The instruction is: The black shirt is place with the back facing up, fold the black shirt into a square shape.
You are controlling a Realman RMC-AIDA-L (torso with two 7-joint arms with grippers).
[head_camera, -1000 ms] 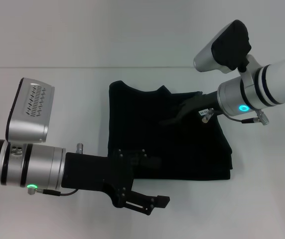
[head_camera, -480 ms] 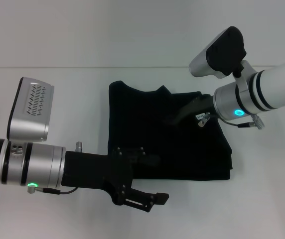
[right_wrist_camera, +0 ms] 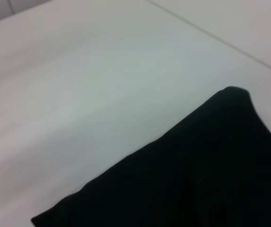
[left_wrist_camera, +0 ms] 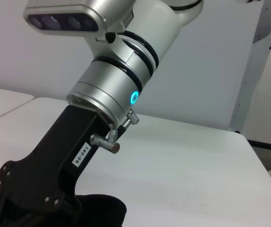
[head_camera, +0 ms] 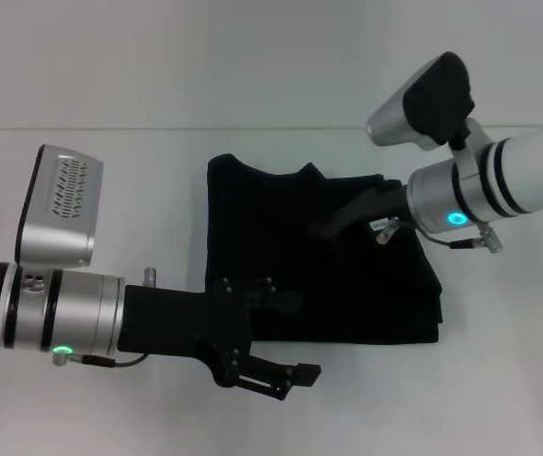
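Observation:
The black shirt [head_camera: 366, 294] lies folded into a rough square in the middle of the white table, plain side up with no print showing. My right gripper [head_camera: 324, 228] hovers over the shirt's far half, black against black cloth. My left gripper [head_camera: 286, 378] hangs across the shirt's near edge, one finger over the cloth and one over bare table, open and holding nothing. The right wrist view shows one corner of the shirt [right_wrist_camera: 211, 170] on the table. The left wrist view shows the right arm [left_wrist_camera: 112, 90] reaching down to the dark cloth [left_wrist_camera: 102, 213].
White table [head_camera: 110, 171] stretches around the shirt on all sides. A seam in the tabletop [head_camera: 82, 129] runs along the far side. A white post [left_wrist_camera: 249, 71] stands beyond the table's far edge.
The right arm's wrist has shifted and turned slightly above the shirt. The left gripper has drifted a little along the shirt's near edge. The shirt has not moved.

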